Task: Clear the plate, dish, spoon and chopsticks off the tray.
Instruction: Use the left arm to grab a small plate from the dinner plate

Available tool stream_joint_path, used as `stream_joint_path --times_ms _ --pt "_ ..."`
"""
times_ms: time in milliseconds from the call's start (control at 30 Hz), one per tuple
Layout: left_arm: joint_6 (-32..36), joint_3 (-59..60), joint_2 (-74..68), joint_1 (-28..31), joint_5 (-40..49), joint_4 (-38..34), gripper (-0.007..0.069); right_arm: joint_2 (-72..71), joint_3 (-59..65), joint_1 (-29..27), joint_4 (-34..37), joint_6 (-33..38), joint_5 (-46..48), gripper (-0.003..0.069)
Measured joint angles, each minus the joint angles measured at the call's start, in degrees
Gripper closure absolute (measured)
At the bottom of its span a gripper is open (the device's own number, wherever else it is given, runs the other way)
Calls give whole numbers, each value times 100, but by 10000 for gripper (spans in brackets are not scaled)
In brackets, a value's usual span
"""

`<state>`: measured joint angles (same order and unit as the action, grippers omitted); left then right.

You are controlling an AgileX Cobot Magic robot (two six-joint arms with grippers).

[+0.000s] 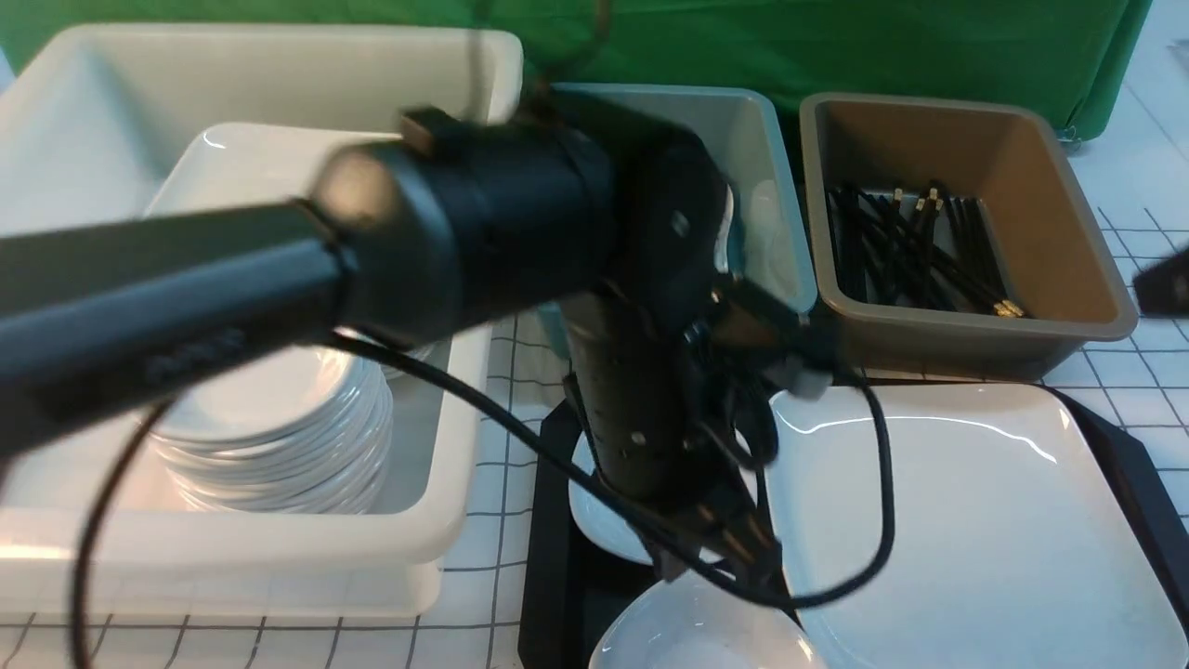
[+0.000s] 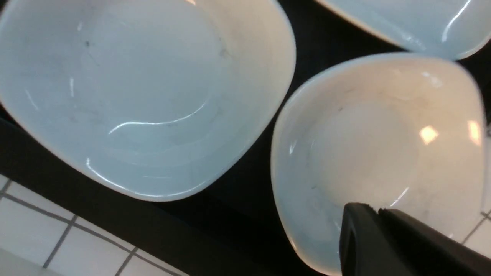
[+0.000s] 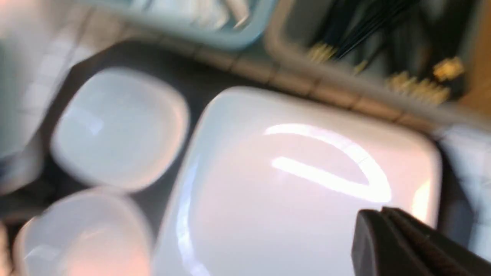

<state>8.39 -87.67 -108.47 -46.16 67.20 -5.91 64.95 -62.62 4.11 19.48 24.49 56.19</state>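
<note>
tray (image 1: 548, 557): 1 | plate (image 1: 975, 539): 1 | small dishes (image 2: 145, 96) (image 2: 376, 138): 2 | left end effector (image 2: 378, 210): slightly open | right end effector (image 3: 381, 212): pressed together

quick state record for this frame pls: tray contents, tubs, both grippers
tray: black, holds the plate and two small dishes
plate: tray's right side, empty
small dishes: tray's left side, apart, empty
left gripper: fingers slightly open, empty, over one small dish
right gripper: fingers together, empty, aimed at the plate
brown tub: holds black chopsticks
cream tub: stacked white plates
spoon: in the blue tub
</note>
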Motion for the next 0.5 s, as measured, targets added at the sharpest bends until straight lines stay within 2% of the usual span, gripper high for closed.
stream_joint_path --times_ms 67,100,167,300,400,500 --pt "-176 0 -212 -43 0 144 457 -415 641 0 450 454 65 653" --pt "-194 0 -227 -43 0 160 442 -415 690 0 450 496 64 653" --pt "-372 0 -433 -43 -6 251 343 -849 1255 0 876 1027 133 653" --pt "-437 0 -622 -43 -19 277 223 -1293 1769 0 1180 1463 155 653" --pt "-443 -2 -776 -43 -30 277 174 -1502 1883 0 1258 1599 155 653" --pt "-443 -2 -882 -43 -30 264 162 -1571 1883 0 1284 1651 143 653"
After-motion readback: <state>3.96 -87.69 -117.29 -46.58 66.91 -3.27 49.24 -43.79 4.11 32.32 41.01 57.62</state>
